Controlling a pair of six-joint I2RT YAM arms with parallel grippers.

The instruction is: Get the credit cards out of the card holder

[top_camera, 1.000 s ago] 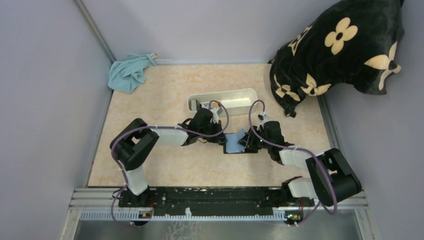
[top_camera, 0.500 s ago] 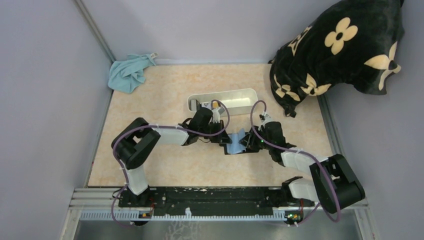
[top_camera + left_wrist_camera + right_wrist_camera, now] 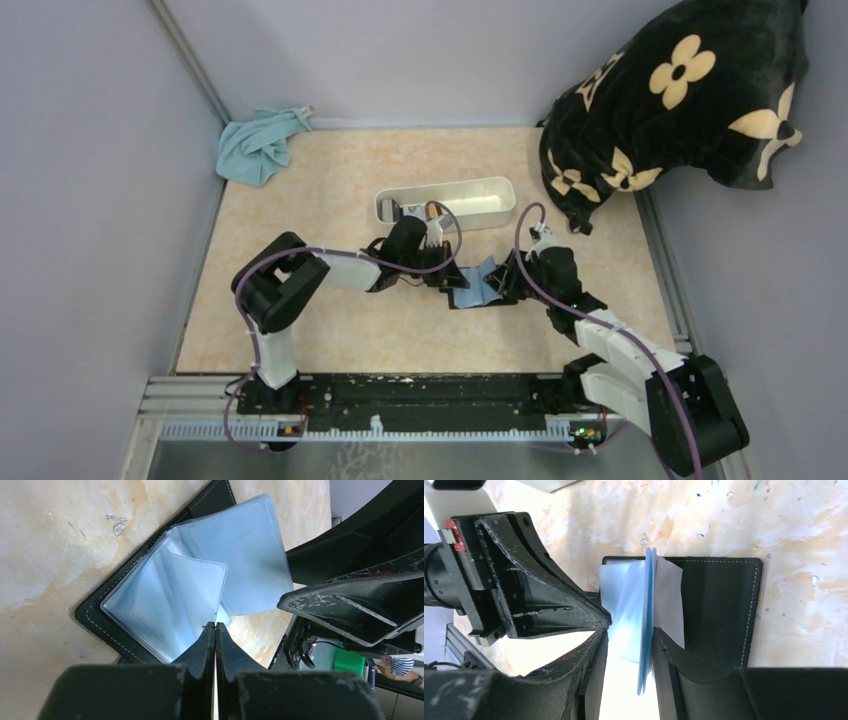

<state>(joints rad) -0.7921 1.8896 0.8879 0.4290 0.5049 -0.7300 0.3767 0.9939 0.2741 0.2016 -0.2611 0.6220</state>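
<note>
- Near the middle of the worktop, the card holder [image 3: 466,299] lies opened flat with its black outside down, between the two grippers and just in front of the white tray [image 3: 500,186].
- Pale blue sheets, the holder's plastic sleeves, fan out of its inside. One leans toward the right arm and one stands on edge.
- The left gripper [image 3: 215,626] has its fingers [image 3: 199,652] pressed together with no gap. Their tips sit on the edge of the blue sheets at the holder's left side. Whether a sheet is nipped between them cannot be told.
- The right gripper [image 3: 629,640] has its fingers [image 3: 674,662] partly apart, straddling the upright sheet. The sheet rests against one finger's inner face and stands clear of the other, so nothing is clamped.
- The tips of the two grippers nearly meet over the holder.
- At the worktop's far left corner lies a teal cloth [image 3: 258,146]. At its far right corner sits a black cushion [image 3: 680,100] with cream flowers.
</note>
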